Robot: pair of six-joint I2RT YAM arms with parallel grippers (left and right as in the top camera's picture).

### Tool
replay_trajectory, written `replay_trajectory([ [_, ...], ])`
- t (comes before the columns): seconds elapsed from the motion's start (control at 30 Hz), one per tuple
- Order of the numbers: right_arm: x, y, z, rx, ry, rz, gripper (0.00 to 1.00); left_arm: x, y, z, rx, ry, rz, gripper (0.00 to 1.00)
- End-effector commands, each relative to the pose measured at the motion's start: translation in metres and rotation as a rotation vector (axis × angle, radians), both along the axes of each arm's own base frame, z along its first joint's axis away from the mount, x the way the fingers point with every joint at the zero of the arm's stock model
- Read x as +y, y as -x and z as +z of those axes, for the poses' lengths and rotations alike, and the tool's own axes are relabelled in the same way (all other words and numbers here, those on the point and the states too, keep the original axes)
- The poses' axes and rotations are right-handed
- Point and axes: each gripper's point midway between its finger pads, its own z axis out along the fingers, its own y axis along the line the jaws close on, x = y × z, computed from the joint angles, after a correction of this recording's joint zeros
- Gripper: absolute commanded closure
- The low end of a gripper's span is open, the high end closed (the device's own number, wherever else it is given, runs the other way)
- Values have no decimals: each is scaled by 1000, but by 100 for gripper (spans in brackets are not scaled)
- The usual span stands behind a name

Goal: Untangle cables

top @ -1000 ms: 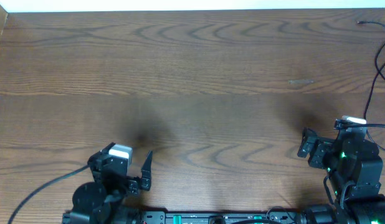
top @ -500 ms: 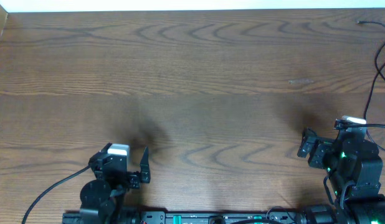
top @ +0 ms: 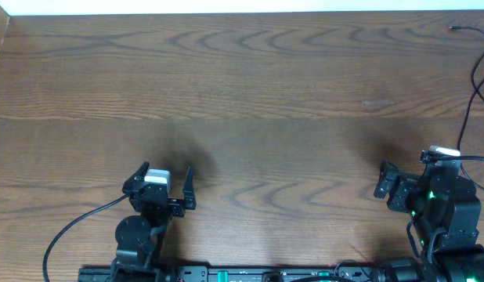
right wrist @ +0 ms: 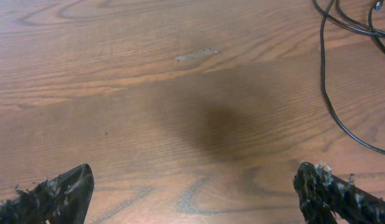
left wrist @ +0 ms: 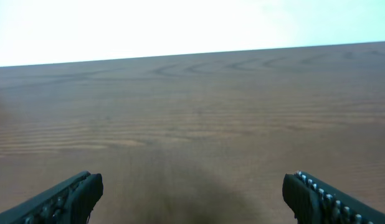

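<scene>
Cables, thin, black, likely light and limp, lay at the upper right edge of the counter. Left hand and right hand stood spread wide, empty. A pinch on one strand near its free end would suit.

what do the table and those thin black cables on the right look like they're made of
Table: wood or wood-look laminate, matte brown, judging by the wavy grain lines. Cables: probably a rubber or plastic sheath, smooth black, lying in loose curves.
</scene>
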Motion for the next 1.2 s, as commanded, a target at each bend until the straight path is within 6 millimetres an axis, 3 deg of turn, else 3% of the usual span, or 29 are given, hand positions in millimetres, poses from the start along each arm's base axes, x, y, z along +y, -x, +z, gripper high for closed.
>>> replay_trajectory([
  [0.0,-2,1,-2,3,-7,-17,1,3,-4,-1,-30,-11,14,2],
  [0.17,-2,1,-2,3,-7,-17,1,2,-7,-12,-31,-11,13,2],
  [0.57,-2,1,-2,3,-7,-17,1,1,-11,-12,-67,-6,12,2],
  [0.9,-2,1,-2,3,-7,-17,1,37,-12,-12,-64,-34,178,2],
  [1.17,-2,1,-2,3,-7,-17,1,41,-12,-12,-64,-33,194,2],
])
